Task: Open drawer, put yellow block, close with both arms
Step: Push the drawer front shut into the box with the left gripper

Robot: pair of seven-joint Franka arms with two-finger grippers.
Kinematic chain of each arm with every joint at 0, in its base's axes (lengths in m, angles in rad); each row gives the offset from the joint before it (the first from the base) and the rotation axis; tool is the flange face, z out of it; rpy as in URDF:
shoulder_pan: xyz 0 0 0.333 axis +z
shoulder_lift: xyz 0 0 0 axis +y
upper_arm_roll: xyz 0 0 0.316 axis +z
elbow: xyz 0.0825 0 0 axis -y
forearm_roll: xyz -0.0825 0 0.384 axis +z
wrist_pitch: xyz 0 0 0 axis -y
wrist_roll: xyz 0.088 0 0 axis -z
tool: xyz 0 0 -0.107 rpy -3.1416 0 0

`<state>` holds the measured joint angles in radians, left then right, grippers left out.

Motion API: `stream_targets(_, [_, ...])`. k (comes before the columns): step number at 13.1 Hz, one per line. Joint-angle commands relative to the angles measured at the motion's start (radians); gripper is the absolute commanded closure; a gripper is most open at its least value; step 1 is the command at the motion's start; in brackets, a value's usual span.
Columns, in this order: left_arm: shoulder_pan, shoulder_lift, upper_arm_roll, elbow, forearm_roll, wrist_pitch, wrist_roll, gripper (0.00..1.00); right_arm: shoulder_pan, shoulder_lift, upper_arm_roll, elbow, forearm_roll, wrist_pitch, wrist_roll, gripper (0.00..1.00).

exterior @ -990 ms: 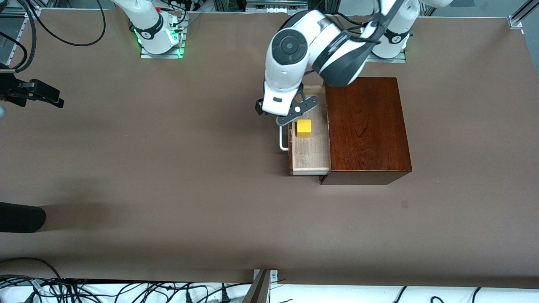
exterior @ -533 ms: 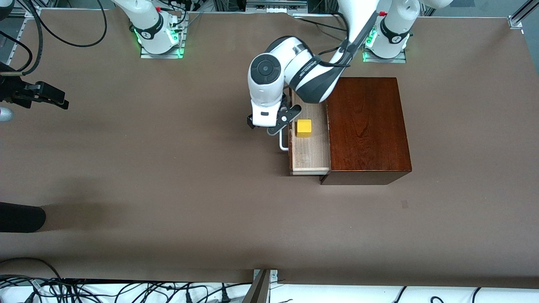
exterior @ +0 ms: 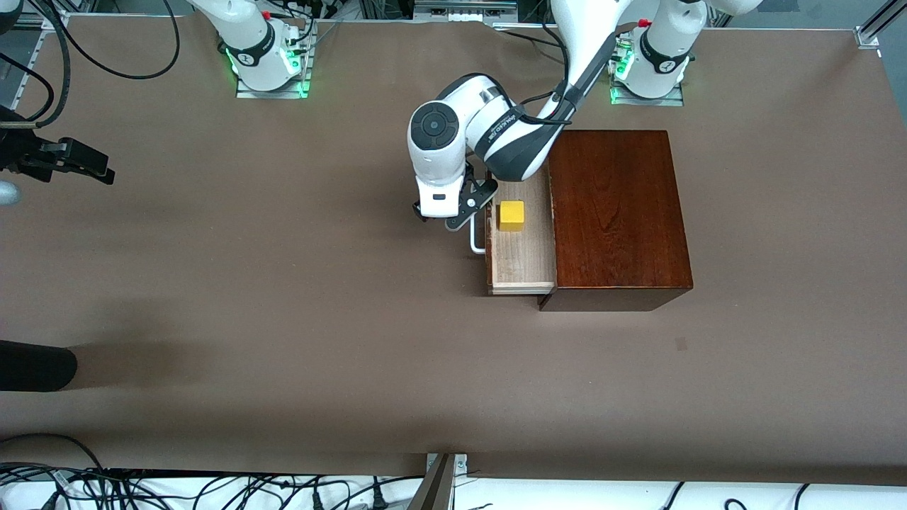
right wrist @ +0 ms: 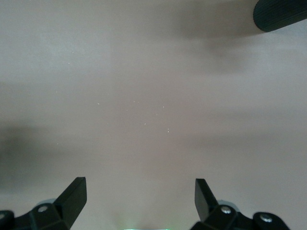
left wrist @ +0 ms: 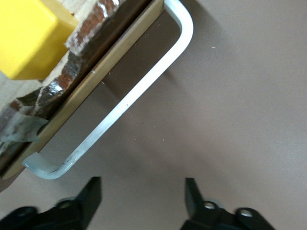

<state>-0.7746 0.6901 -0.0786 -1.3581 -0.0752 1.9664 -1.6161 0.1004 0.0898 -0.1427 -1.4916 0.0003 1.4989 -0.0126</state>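
The drawer stands pulled out of the mahogany box, and the yellow block sits in its pale tray. The white handle faces the right arm's end of the table. My left gripper is open and empty, low over the table just in front of the handle. The left wrist view shows the handle, the drawer front and the block past my open left gripper. My right gripper waits open over the table's edge at the right arm's end and shows in its wrist view.
A dark rounded object lies at the table's edge at the right arm's end, nearer the front camera; it also shows in the right wrist view. Cables run along the table's edges.
My left gripper has come down from over the drawer and moved to the table in front of the handle. The block and drawer have not moved.
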Motion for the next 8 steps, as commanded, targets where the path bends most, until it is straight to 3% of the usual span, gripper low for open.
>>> stream_targets(1, [-0.014, 0.02, 0.014, 0.042, 0.025, -0.004, -0.008, 1.0, -0.005, -0.002, 0.006, 0.001, -0.005, -0.005, 0.011, 0.0])
stream_targets(8, [0.021, 0.026, 0.023, 0.034, 0.063, -0.006, 0.002, 1.0, -0.007, -0.001, 0.006, 0.002, 0.0, 0.004, 0.014, 0.0])
